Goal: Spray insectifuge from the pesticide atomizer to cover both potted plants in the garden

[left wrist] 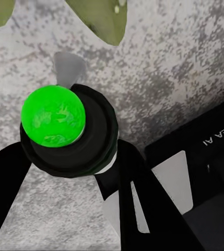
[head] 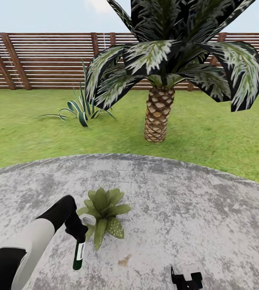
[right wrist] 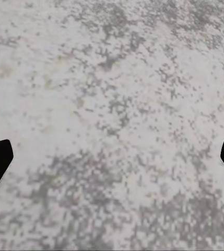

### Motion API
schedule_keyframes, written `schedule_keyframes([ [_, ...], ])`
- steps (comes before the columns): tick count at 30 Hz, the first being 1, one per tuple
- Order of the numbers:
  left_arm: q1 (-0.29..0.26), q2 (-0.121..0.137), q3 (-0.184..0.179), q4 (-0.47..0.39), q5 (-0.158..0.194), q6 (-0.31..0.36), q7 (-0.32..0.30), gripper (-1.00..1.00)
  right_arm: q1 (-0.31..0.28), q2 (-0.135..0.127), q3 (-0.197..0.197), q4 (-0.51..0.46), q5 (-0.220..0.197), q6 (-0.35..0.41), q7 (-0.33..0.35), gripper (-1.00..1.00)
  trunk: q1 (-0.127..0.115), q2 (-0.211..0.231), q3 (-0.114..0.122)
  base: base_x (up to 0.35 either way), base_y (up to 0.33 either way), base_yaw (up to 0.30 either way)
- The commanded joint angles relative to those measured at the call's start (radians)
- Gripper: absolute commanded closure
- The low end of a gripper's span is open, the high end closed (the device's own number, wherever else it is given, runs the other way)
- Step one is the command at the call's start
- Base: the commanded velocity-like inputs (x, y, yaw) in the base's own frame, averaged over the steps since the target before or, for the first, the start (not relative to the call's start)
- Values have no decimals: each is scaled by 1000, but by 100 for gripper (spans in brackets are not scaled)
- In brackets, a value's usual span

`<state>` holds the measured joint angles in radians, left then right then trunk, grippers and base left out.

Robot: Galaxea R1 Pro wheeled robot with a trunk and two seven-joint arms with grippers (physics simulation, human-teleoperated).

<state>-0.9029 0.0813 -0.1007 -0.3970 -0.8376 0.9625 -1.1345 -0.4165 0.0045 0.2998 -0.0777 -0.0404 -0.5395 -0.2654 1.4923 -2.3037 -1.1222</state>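
The pesticide atomizer (head: 79, 251) hangs upright, clamped in the left pincer (head: 78, 233) just beside a potted plant (head: 103, 210) on the round grey patio (head: 186, 209), while the right pincer (right wrist: 112, 157) hovers with its fingers apart over bare paving.

Rough, mottled grey stone patio (head: 177, 201); slatted brown wooden fence (head: 49, 60); glossy green base on the pesticide atomizer (left wrist: 53, 116).

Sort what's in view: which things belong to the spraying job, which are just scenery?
Job:
- pesticide atomizer, held in the left gripper
- potted plant on the patio, right beside the atomizer

Scenery:
- palm tree
- striped agave
- wooden fence
- right gripper, open, idle over paving
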Motion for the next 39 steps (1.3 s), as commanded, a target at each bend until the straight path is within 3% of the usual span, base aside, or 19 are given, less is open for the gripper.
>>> schedule_keyframes([
  [1, 0, 1, -4, -1, -5, 7, -9, 100, -1, 0, 9, 1, -4, -2, -6, -100, 0, 0, -1, 297, 0, 0],
  [5, 13, 0, -4, 9, -6, 5, -8, 100, -1, -1, 9, 1, -4, -2, -6, -100, 0, 0, -1, 103, 0, 0],
  [12, 82, 4, -4, 3, -5, 0, -1, 100, -1, -1, 9, 1, -4, -2, -6, -100, 0, 0, -1, 2, 0, 0],
  [18, 95, -22, -10, -12, -2, -9, -2, 100, -1, -1, 9, 1, -4, -2, -6, -100, 0, 0, -1, 0, 0, 0],
  [23, 93, -43, -14, -88, 1, -10, -11, 100, -1, -1, 9, 1, -4, -2, -6, -100, 0, 0, -1, 0, 0, 0],
  [26, 95, -29, -16, -94, -2, -48, -9, 100, -1, -1, 9, 1, -4, -2, -6, -100, 0, 0, -1, 0, 0, 0],
  [29, 106, 5, -16, -82, -4, -100, -4, 100, -1, -1, 9, 1, -4, -2, -6, -100, 0, 0, -1, 0, 0, 0],
  [33, 126, 21, -17, -86, -6, -111, 1, 100, -1, 0, 9, 0, -5, -2, -6, -100, 0, 0, -1, 0, 0, 0],
  [34, 128, 23, -17, -83, -6, -111, 10, 100, -1, 1, 9, 0, -6, -2, -6, -100, 0, 0, -1, 0, 0, 0],
  [37, 131, 15, -11, -79, 4, -107, 154, 100, -1, 3, 9, -1, -6, -2, -7, -100, 0, 0, -1, 0, 0, 0],
  [38, 156, 14, -7, -80, 18, -118, 186, 100, -1, 2, 9, 1, -6, -2, -8, -100, 0, 0, -1, 0, 0, 0],
  [39, 169, 14, -5, -80, 26, -148, 190, 100, -1, 2, 9, 1, -6, -2, -8, -100, 0, 0, -1, 0, 0, -5],
])
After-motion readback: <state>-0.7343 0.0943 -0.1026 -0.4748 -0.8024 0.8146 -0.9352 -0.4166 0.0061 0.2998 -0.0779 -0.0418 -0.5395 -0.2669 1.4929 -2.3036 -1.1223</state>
